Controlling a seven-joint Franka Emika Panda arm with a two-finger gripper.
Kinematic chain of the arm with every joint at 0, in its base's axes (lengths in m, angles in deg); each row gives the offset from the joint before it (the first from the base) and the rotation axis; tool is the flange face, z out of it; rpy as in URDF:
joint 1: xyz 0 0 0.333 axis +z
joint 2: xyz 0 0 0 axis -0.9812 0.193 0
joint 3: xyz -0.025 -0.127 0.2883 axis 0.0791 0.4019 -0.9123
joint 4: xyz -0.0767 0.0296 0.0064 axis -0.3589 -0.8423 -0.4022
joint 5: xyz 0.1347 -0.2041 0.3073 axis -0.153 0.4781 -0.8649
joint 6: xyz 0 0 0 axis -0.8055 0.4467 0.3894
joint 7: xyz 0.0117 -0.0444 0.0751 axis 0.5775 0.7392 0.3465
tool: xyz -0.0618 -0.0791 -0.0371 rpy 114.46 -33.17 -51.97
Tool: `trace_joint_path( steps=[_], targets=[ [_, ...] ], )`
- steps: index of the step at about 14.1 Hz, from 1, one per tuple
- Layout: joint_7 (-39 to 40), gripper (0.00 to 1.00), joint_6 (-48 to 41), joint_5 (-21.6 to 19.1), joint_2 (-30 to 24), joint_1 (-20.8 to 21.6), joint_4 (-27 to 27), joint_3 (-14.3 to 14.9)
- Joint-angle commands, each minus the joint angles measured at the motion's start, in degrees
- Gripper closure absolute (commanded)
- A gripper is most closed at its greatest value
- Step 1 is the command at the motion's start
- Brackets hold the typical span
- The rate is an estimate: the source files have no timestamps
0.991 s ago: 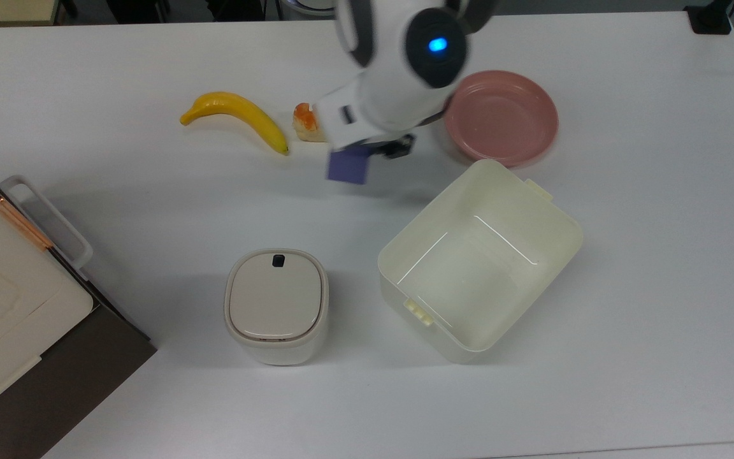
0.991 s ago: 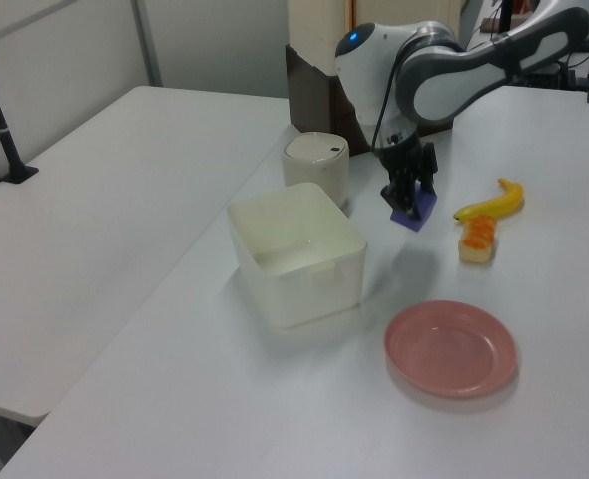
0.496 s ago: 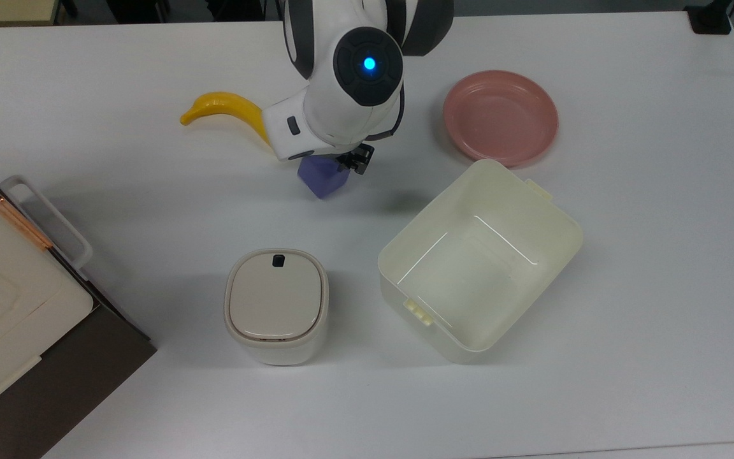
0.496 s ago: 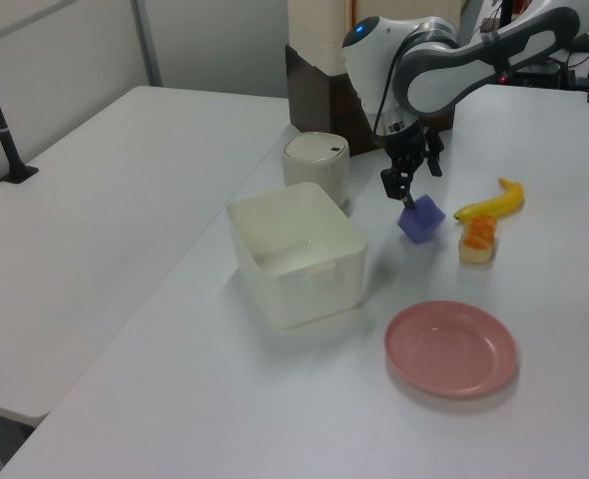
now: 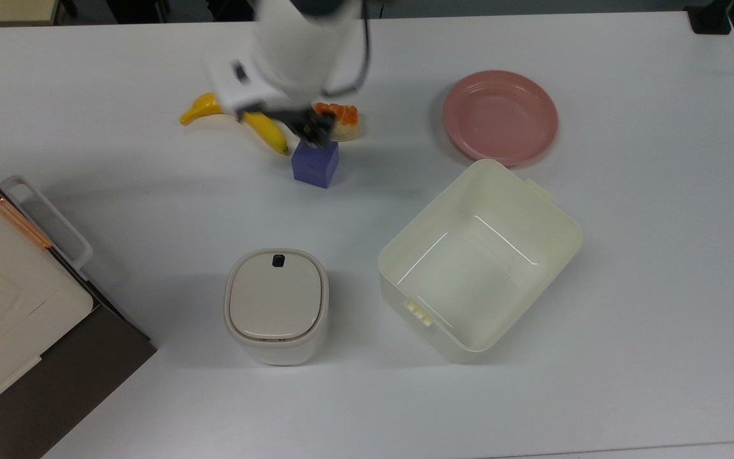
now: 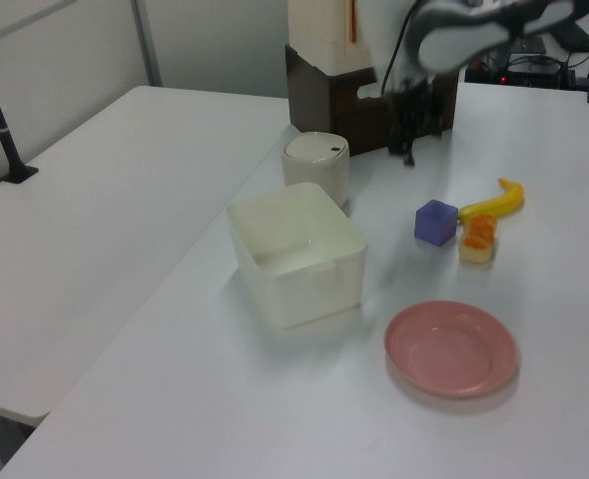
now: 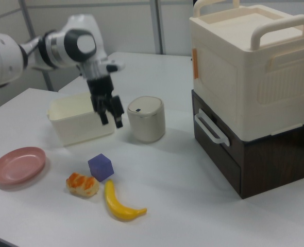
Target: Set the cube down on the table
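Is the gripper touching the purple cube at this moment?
Apart. In the right view the gripper, fingers open, hangs well above the cube, which sits alone on the table with clear space between them.

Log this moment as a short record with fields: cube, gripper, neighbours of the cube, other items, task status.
cube: purple-blue cube resting on the white table, free of the arm
gripper: gripper open, raised above the table, apart from the cube
neighbours of the cube: banana and bread piece close beside it
other items: pink plate; open cream bin; lidded can; storage box on a dark drawer unit
task status: cube appears placed on the table
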Motion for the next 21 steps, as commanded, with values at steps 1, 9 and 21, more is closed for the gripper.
trace_joint_path(
  steps=[1,9,21],
  targets=[
    [13.43,0.00,0.64,-14.06,-11.73,-3.81,1.08,7.70],
    [18.30,0.00,-2.78,-26.32,-18.96,-2.84,-1.99,23.38],
    [18.86,0.00,2.31,-23.51,-17.90,7.97,-0.51,23.11]
  ],
)
